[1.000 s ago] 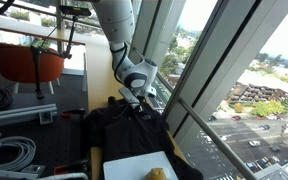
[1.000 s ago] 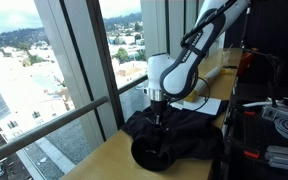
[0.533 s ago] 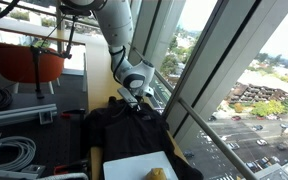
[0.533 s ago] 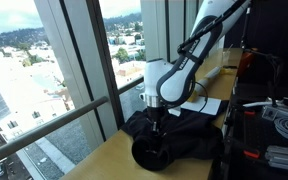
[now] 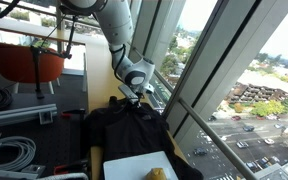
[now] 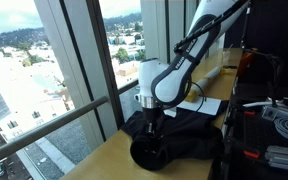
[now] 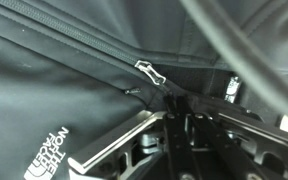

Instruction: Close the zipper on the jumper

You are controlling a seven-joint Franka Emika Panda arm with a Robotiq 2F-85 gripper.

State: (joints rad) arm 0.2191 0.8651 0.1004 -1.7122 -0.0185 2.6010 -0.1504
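We see the hand has slid a touch leftward along the black jumper, heaped on the worktop by the window. Wrist view, left to right: a white stitched logo on soft matte cloth, then the silver zipper pull just up-left of the hand. The zip track runs diagonally. The hand's tips look together; whether they pinch the slider, we cannot tell.

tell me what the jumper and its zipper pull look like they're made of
The jumper looks like a smooth black synthetic fabric, matte with a faint sheen. It drapes in soft folds and carries a white printed logo. The zipper pull looks like metal, since it glints silver, though coated plastic is possible.
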